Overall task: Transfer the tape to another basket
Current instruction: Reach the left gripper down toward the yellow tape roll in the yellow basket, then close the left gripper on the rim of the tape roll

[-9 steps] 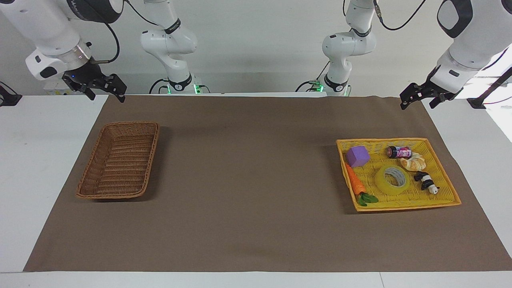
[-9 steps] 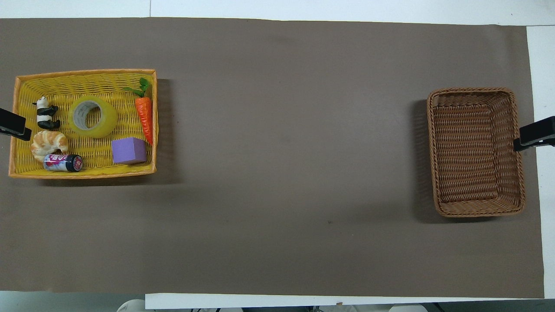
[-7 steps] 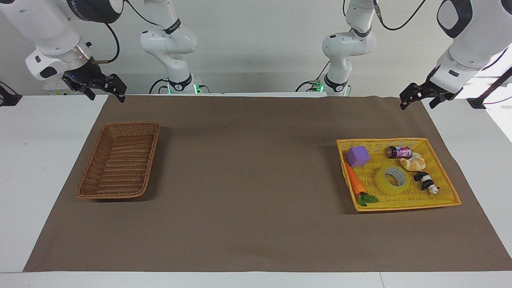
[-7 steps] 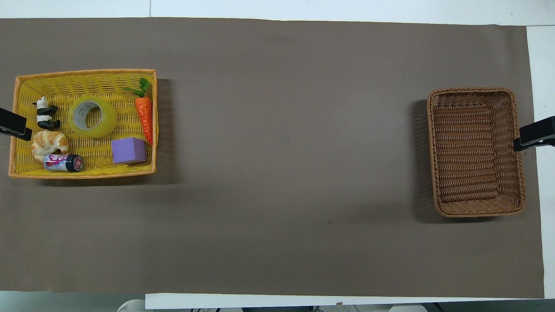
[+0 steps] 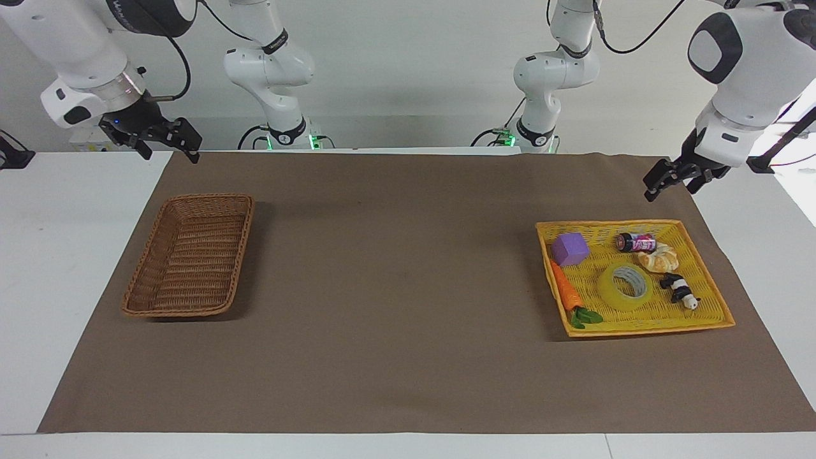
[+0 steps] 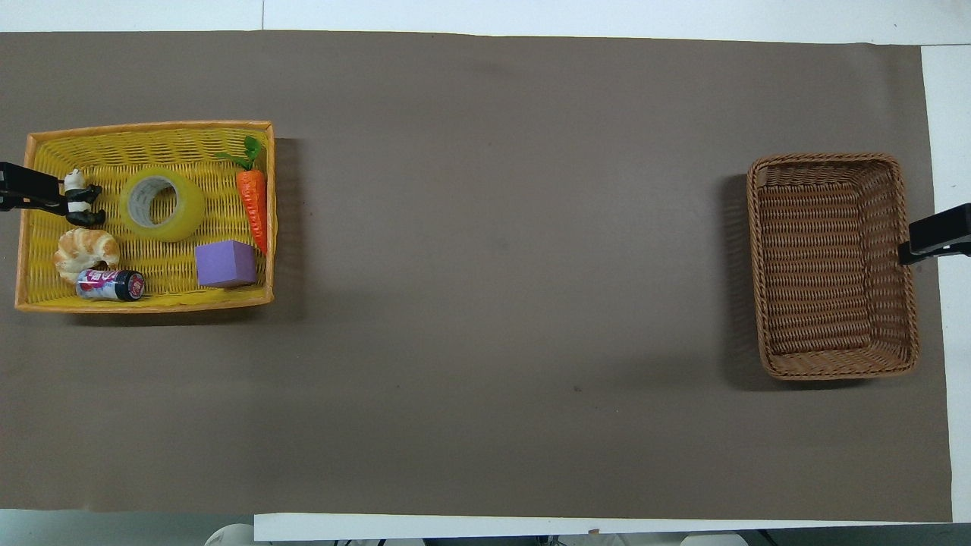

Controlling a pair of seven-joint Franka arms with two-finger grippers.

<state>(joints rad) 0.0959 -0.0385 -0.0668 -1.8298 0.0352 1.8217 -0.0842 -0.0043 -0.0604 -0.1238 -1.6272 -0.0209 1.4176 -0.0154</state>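
The tape (image 5: 625, 288) is a translucent yellow roll lying flat in the middle of the yellow woven tray (image 5: 605, 224). It also shows in the overhead view (image 6: 161, 205). The dark-brown wicker basket (image 5: 207, 198) stands empty at the right arm's end of the mat; its rim shows from above (image 6: 827, 158). My left gripper (image 5: 670, 191) is open and empty in the air, over the tray's edge (image 6: 26, 193) at the left arm's end. My right gripper (image 5: 167, 145) is open and empty, waiting in the air by the basket's outer side (image 6: 929, 236).
The tray (image 6: 152, 126) also holds a purple block (image 6: 224, 263), a toy carrot (image 6: 252, 197), a panda figure (image 6: 80, 205), a croissant (image 6: 85, 250) and a small can (image 6: 110, 285). A brown mat (image 6: 501, 303) covers the table between tray and basket.
My left gripper has come down and moved over the tray's edge by the panda. The right arm and all the objects have not moved.
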